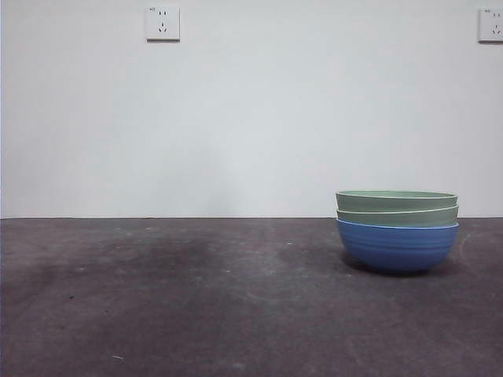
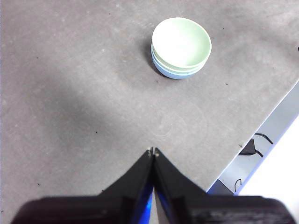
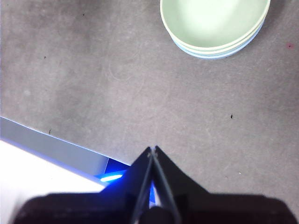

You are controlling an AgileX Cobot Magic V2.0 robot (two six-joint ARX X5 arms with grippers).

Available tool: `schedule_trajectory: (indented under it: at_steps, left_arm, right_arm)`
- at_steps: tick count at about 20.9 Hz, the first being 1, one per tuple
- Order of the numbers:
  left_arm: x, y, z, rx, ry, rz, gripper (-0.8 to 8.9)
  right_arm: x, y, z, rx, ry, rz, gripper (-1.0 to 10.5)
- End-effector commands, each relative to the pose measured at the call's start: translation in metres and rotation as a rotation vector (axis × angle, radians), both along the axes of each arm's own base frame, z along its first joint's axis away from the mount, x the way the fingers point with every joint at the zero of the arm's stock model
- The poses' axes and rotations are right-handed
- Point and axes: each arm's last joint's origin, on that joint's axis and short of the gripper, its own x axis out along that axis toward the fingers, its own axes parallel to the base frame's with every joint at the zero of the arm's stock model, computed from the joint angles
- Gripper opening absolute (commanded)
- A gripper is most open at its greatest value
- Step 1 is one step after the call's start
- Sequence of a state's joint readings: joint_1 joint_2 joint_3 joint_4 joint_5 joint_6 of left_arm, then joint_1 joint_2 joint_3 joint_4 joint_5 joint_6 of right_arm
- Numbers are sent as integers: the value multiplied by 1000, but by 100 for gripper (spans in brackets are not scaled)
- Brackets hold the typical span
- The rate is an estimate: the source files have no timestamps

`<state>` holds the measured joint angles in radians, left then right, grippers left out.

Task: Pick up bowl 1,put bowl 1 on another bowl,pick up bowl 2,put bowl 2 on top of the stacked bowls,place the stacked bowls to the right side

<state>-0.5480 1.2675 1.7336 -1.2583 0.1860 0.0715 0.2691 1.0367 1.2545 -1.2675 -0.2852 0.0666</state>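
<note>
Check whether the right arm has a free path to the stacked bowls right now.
Probably yes. The stacked bowls stand alone on bare table, with nothing between them and the right tool. The tool is shut, so it would have to open first.

A bare lab: grey table (image 1: 196, 298), white wall, 2 sockets (image 1: 163, 23).
</note>
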Motion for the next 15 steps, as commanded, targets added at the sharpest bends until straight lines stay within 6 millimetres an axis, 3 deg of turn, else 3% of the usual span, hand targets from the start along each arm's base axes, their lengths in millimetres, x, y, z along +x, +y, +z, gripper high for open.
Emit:
schedule_trajectory:
  at_steps: [1,12,15]
  left_arm:
    - [0,0,0,2,-11,-8,-3]
    - [2,0,0,5,-27,-4,-3]
    - [2,20,19,-45,-211,79,-3]
  right_arm:
    - [1,0,-2,-8,2,6,2]
    - [1,0,-2,-8,2,6,2]
    - [1,0,-2,-8,2,6,2]
